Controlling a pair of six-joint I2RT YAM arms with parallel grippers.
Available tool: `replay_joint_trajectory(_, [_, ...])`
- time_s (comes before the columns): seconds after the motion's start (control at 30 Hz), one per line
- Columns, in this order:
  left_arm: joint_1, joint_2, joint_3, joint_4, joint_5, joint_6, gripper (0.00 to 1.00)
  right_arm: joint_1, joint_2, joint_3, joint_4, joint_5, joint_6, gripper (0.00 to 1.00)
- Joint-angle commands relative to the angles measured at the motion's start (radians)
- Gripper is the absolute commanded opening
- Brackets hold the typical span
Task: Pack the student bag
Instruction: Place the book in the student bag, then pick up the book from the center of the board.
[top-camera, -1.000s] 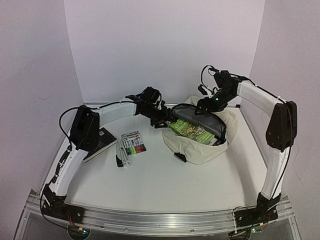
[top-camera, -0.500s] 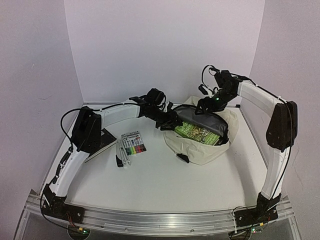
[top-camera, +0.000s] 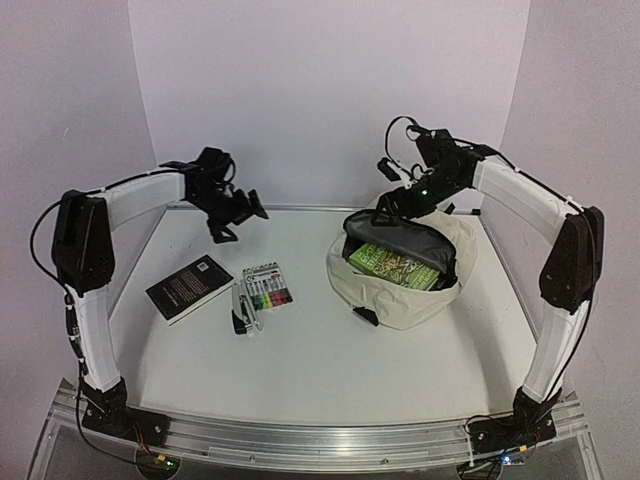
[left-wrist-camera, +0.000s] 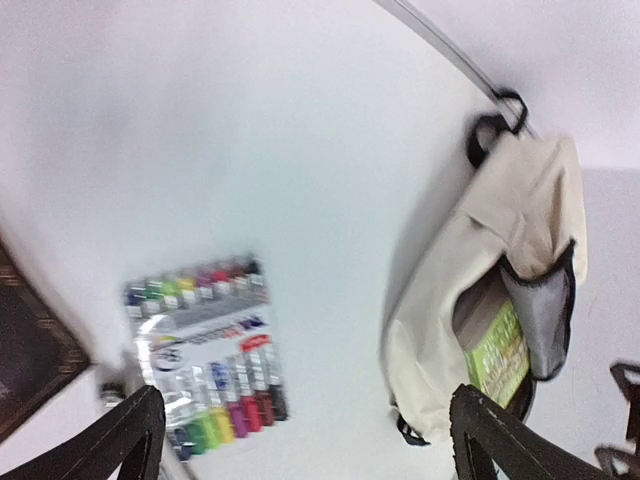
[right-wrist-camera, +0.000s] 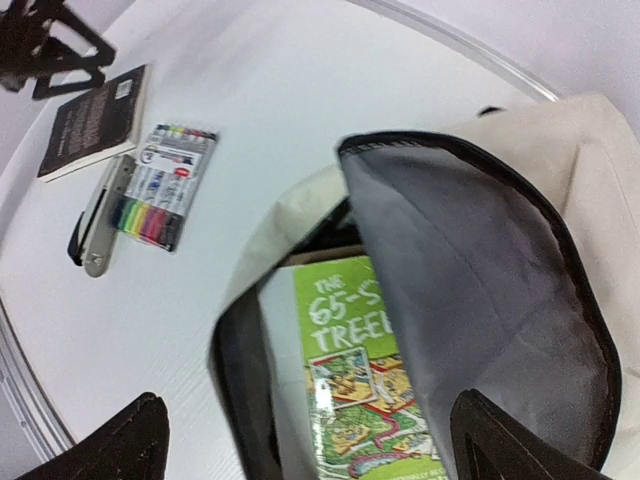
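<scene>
Entry, table (top-camera: 330, 370) with two arms.

Left arm: lower link upright from its base at the near left corner; elbow bent high at the left edge; forearm reaching right toward the back wall; left gripper (top-camera: 240, 222) hanging tilted above the rear left of the table, well apart from the bag; fingers spread wide, nothing between them in the wrist view.

Right arm: lower link upright from the near right corner; elbow high at the right edge; forearm sloping left and toward the rear; right gripper (top-camera: 400, 192) pointing down over the rear rim of the bag's mouth; fingers wide apart, holding nothing.

Student bag (top-camera: 400, 295): cream fabric, lying on the right half of the table; mouth open, dark grey lining (right-wrist-camera: 470, 260) folded up at the rear; green book (top-camera: 385, 262) lying flat inside.

Loose on the left half: black book (top-camera: 190, 288) nearest the left edge; pack of coloured markers (top-camera: 268, 285) just right of it; slim grey item (top-camera: 243, 308) touching the pack's near left corner, type unclear.
</scene>
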Motion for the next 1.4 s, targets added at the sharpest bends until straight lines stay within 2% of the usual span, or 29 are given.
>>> replay_joint_trajectory(0.0, [0.086, -0.074, -0.101, -0.174, -0.099, 0.01, 1.0, 0.114, -0.078, -0.035, 0.059, 0.01, -0.036, 0.98])
replay_joint_trajectory(0.2, [0.23, -0.023, -0.094, -0.228, -0.155, 0.072, 1.0, 0.256, 0.008, -0.004, 0.106, -0.007, -0.003, 0.97])
replay_joint_trajectory(0.43, [0.313, 0.084, 0.011, -0.29, -0.26, 0.134, 0.99, 0.37, 0.089, 0.046, 0.125, -0.072, 0.009, 0.94])
replay_joint_trajectory(0.6, [0.35, 0.133, 0.014, -0.286, -0.256, 0.191, 1.0, 0.46, 0.175, 0.103, 0.15, -0.139, 0.049, 0.93])
replay_joint_trajectory(0.73, [0.379, 0.142, -0.054, -0.228, -0.186, 0.214, 0.99, 0.496, 0.272, 0.193, 0.16, -0.169, 0.083, 0.91])
replay_joint_trajectory(0.97, [0.346, 0.069, -0.243, -0.121, -0.048, 0.222, 0.86, 0.543, 0.357, 0.252, 0.182, -0.241, 0.152, 0.88])
replay_joint_trajectory(1.2, [0.193, -0.05, -0.382, -0.102, -0.035, 0.166, 0.73, 0.604, 0.427, 0.277, 0.267, -0.246, 0.275, 0.89])
replay_joint_trajectory(1.37, [0.174, -0.192, -0.477, -0.052, 0.001, 0.08, 0.75, 0.613, 0.479, 0.312, 0.293, -0.232, 0.318, 0.9])
